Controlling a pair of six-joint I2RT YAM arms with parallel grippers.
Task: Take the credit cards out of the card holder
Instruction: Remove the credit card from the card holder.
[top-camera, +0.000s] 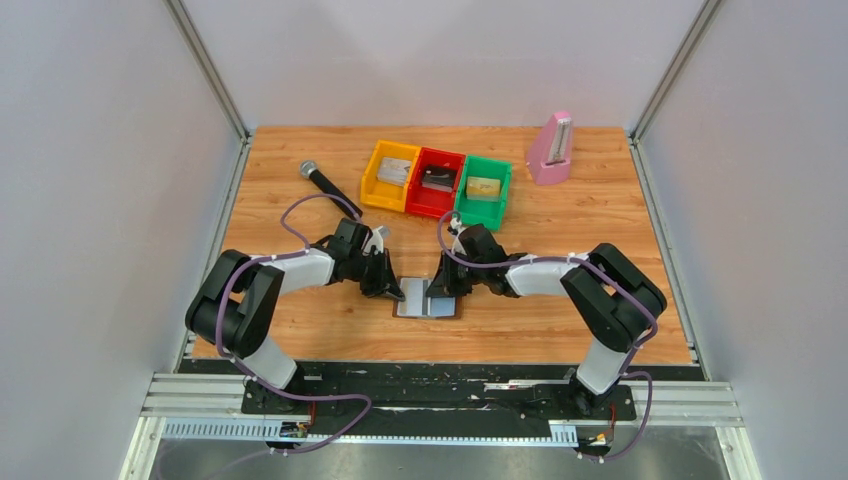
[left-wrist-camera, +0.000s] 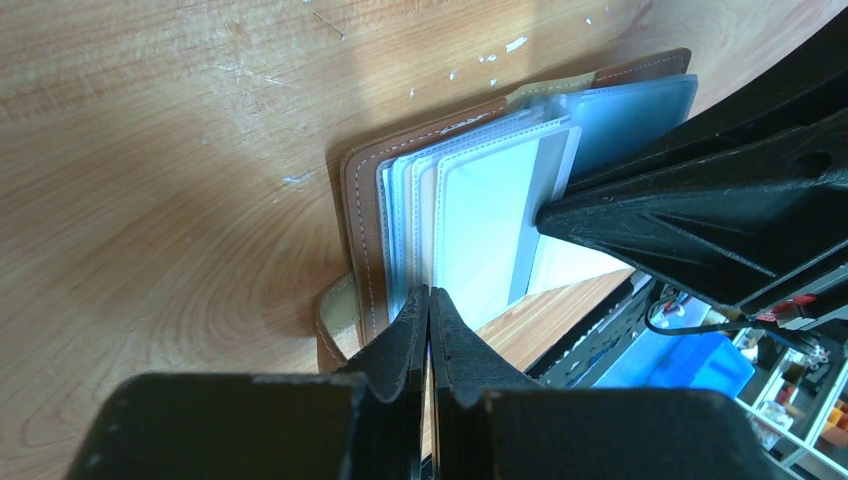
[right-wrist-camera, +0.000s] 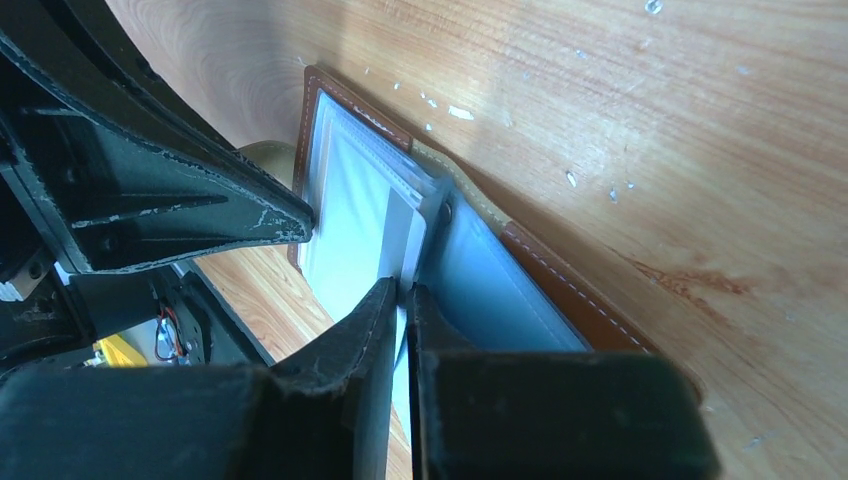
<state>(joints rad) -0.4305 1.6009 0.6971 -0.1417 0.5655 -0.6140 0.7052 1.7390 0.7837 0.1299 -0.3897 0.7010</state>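
Lying open on the wooden table (top-camera: 560, 330), the flat brown leather card holder (top-camera: 428, 302) is pressed at its edge by the left gripper (left-wrist-camera: 429, 292), jaws together, while the right gripper (right-wrist-camera: 400, 288) pinches its clear plastic sleeves (right-wrist-camera: 365, 200), so pulling might drag sleeve and holder, not a card.

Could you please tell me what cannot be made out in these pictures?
Top view: the card holder panels, half covered by the left gripper and right gripper.
Top view: contents of the coloured bins, too small.
Wrist views: how many cards the clear sleeves hold; sleeves overlap and fingers cover them.
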